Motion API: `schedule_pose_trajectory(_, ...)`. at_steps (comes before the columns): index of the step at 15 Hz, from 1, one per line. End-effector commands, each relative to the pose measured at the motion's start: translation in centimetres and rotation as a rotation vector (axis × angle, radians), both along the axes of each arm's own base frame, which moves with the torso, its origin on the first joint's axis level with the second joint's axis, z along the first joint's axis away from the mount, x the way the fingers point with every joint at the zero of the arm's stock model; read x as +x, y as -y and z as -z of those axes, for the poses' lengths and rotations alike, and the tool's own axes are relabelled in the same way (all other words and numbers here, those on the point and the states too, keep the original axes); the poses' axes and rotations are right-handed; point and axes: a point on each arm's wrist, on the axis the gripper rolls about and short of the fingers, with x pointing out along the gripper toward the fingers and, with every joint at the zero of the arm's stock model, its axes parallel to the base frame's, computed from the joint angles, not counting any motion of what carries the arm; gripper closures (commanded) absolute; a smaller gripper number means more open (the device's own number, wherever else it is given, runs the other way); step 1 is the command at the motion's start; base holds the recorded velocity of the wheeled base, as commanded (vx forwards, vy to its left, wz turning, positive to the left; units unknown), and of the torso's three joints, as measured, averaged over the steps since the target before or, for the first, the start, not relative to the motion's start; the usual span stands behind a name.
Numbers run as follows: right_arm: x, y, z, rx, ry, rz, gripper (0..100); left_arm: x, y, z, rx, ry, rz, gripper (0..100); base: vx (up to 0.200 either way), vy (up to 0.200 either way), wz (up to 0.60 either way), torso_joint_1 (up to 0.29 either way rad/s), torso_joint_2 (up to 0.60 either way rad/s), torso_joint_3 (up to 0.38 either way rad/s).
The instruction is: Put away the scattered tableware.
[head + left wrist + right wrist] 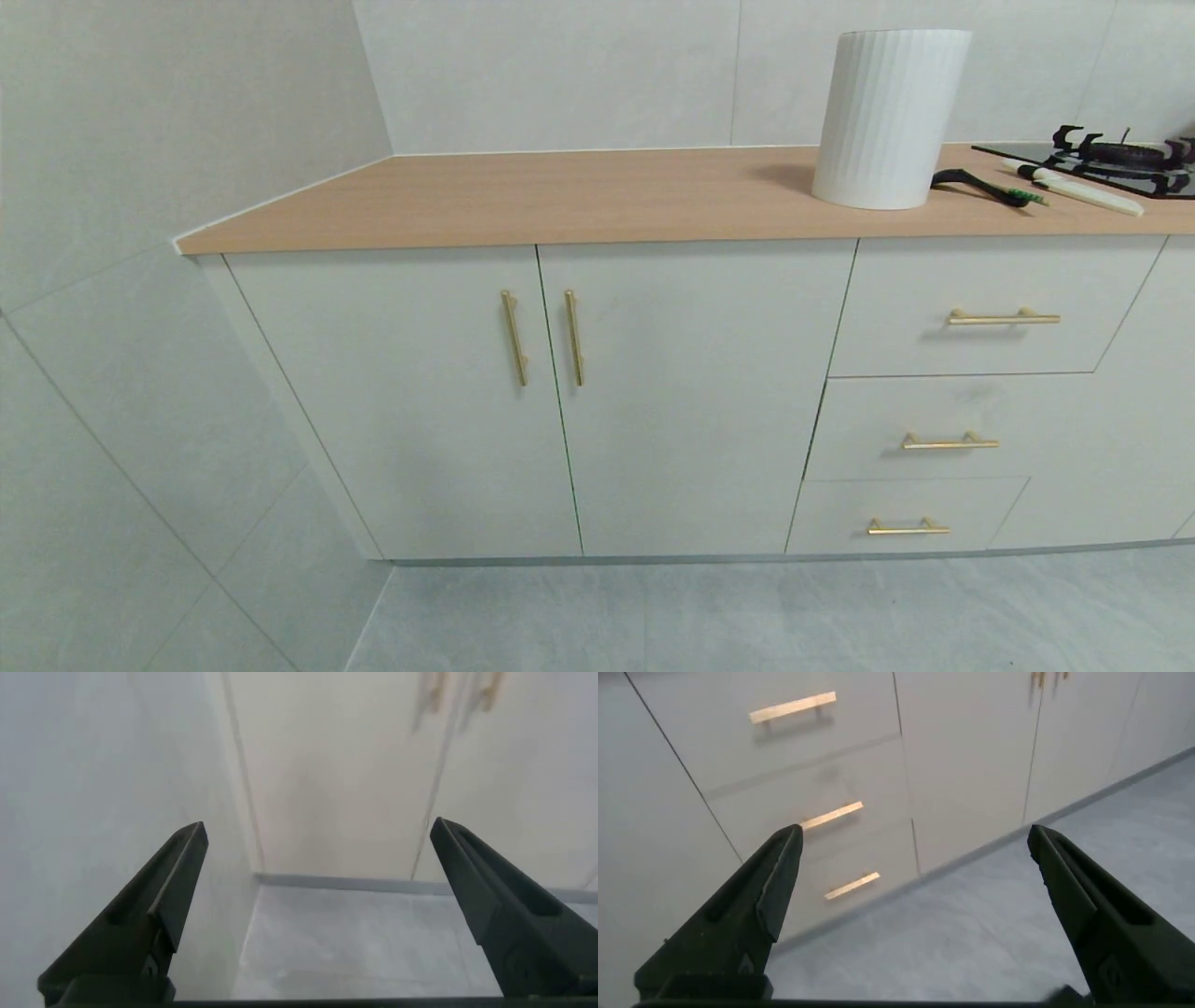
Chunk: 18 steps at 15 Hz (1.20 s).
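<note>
Left gripper (318,829): jaws wide apart, nothing between them; low, facing the cabinet (327,765) where it meets the wall.
Right gripper (914,833): jaws wide, holding nothing; facing the drawers (813,756).
Holder (887,117): white, ribbed, upright on the counter (560,196).
Black utensil (980,185): lying on the counter, just beside the holder.
White utensil (1074,187): lying near the black one, by the hob (1120,163).
Handles (1004,317): gold bars.
</note>
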Motion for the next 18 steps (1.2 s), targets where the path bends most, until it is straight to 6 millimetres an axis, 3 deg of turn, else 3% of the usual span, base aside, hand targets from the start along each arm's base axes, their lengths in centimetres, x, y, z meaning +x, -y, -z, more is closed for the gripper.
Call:
schedule_pose_trajectory(1, 1.19, -0.14, 2.46, -0.055, -0.012, -0.056, 0, 0.05, 0.16, 0.55, 0.003, -0.006, 0.068, 0, 0.0, 0.0, 0.0, 0.0, 0.0, 0.0)
schedule_pose_trajectory(5, 1.54, -0.34, 2.54, -0.09, -0.066, -0.18, 0, 0.1, 0.2, 0.72, -0.036, -0.009, 0.085, 0, 0.0, 0.0, 0.0, 0.0, 0.0, 0.0)
schedule_pose_trajectory(11, 1.32, -0.48, 2.57, -0.09, -0.032, -0.228, 0, 0.1, 0.2, 0.72, -0.033, -0.009, 0.085, 0, 0.0, 0.0, 0.0, 0.0, 0.0, 0.0)
schedule_pose_trajectory(14, 1.4, -1.11, 3.19, -0.11, -0.079, -0.514, 0, 0.1, 0.2, 0.72, -0.033, -0.009, 0.085, 0, 0.0, 0.0, 0.0, 0.0, 0.0, 0.0)
schedule_pose_trajectory(18, 1.4, -1.08, 3.06, -0.092, -0.063, -0.501, 0, 0.1, 0.2, 0.72, -0.04, -0.009, 0.085, 0, 0.0, 0.0, 0.0, 0.0, 0.0, 0.0)
